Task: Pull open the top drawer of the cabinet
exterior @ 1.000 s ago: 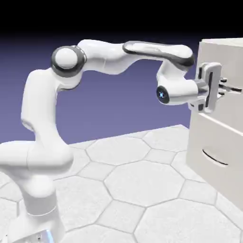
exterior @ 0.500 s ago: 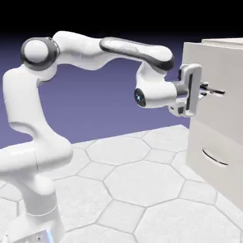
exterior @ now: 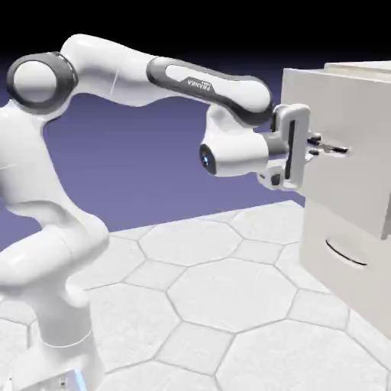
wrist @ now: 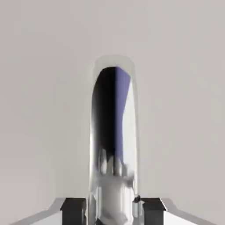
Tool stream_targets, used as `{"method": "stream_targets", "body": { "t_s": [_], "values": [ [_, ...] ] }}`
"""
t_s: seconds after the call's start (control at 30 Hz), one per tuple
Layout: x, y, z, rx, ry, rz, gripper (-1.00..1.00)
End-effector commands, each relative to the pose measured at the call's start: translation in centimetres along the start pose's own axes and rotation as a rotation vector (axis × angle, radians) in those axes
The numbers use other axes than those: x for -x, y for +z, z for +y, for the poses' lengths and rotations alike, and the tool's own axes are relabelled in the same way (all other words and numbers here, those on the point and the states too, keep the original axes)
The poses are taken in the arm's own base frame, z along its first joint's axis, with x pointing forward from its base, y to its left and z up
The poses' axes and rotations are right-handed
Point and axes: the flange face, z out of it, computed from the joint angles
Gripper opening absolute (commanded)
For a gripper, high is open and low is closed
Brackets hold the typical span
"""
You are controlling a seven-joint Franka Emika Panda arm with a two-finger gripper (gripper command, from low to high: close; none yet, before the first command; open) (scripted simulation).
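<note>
Pulling was the step in hand, the gripper (exterior: 314,146) closed on the handle (exterior: 334,149) of the top drawer (exterior: 344,137), which stood partly out above the lower drawer (exterior: 344,279), and the next move called for drawing straight back, grip kept.

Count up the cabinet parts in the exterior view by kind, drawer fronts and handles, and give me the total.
Drawer fronts: 2, the top drawer pulled out and the lower drawer below it
Handles: 2, the top handle at the jaws and the lower handle
Total: 4
</note>
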Motion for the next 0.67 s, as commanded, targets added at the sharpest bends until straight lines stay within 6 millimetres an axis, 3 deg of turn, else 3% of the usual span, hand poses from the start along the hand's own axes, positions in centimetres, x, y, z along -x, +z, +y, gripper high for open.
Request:
{"method": "stream_targets", "body": {
  "t_s": [0.0,0.07,0.23,0.47,0.5,0.53,0.63],
  "values": [
    [0.0,-1.1,0.0,0.001,0.000,0.001,-1.00],
    [0.1,-2.6,-0.1,-0.003,0.000,-0.003,-1.00],
    [0.0,-2.4,0.0,-0.001,0.000,-0.001,-1.00],
    [0.0,-10.6,0.0,0.001,0.000,0.001,-1.00],
    [0.0,-10.6,0.0,0.001,0.000,0.001,1.00],
    [0.0,-10.6,0.0,0.001,0.000,0.001,1.00],
    [0.1,-14.5,0.0,0.001,-0.003,0.002,1.00]
  ]
}}
